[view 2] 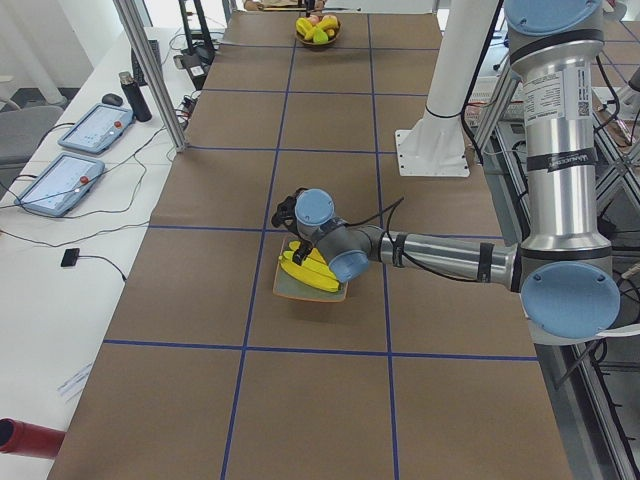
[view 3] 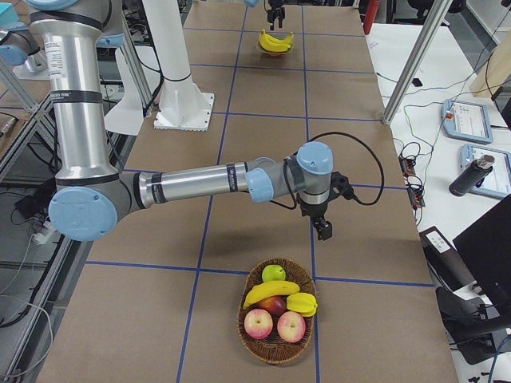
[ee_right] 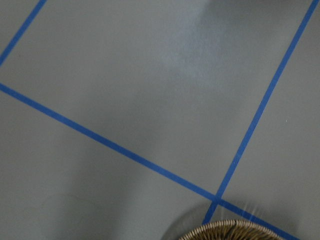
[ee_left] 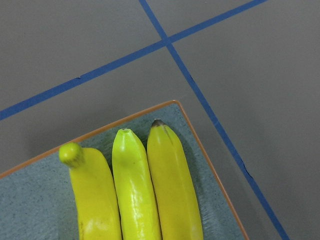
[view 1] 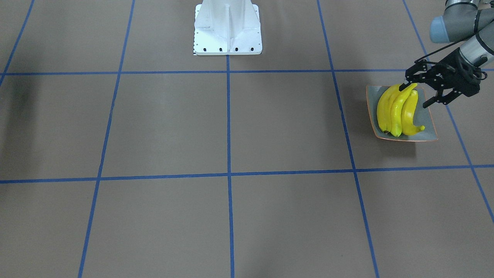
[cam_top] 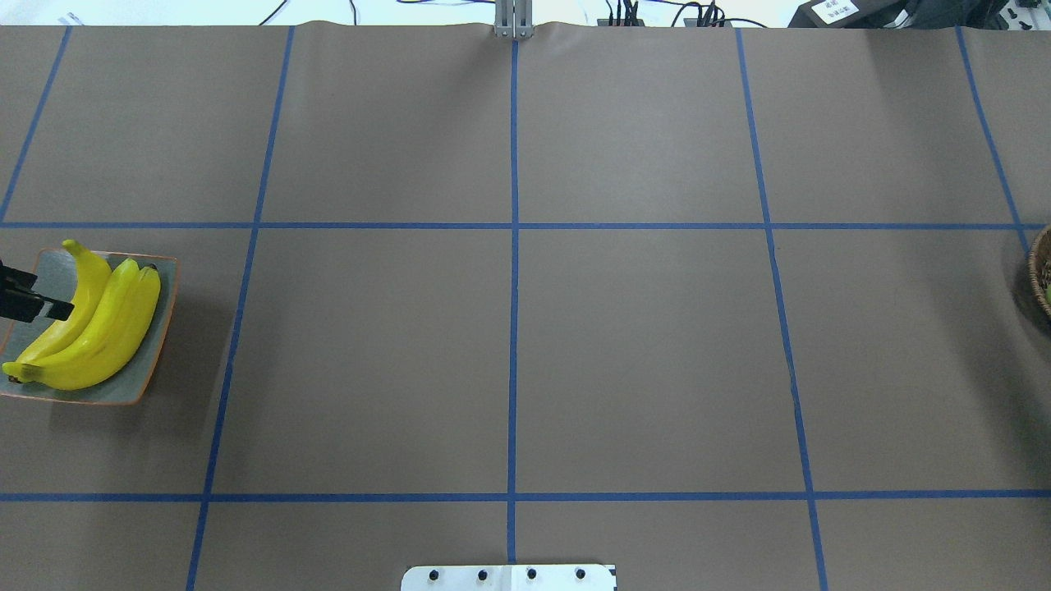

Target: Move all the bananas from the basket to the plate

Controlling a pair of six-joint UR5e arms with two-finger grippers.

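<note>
Already three bananas (view 1: 397,112) lie on the plate (view 1: 427,120) (one in basket (view 3: 275,357)).

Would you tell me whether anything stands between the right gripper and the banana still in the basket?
Nothing visible does. The banana lies uncovered on top of the apples in the basket, and the right gripper hangs over bare table beyond its rim. A green fruit beside the banana may crowd the jaws.

Three bananas (view 1: 399,110) lie on the one plate (view 1: 372,96) at the table's left end. A fourth banana (view 3: 271,292) sits in the single basket (view 3: 277,351) at the right end, with three red apples (view 3: 258,323), one green fruit (view 3: 274,274) and one small yellow fruit (view 3: 303,303).
</note>
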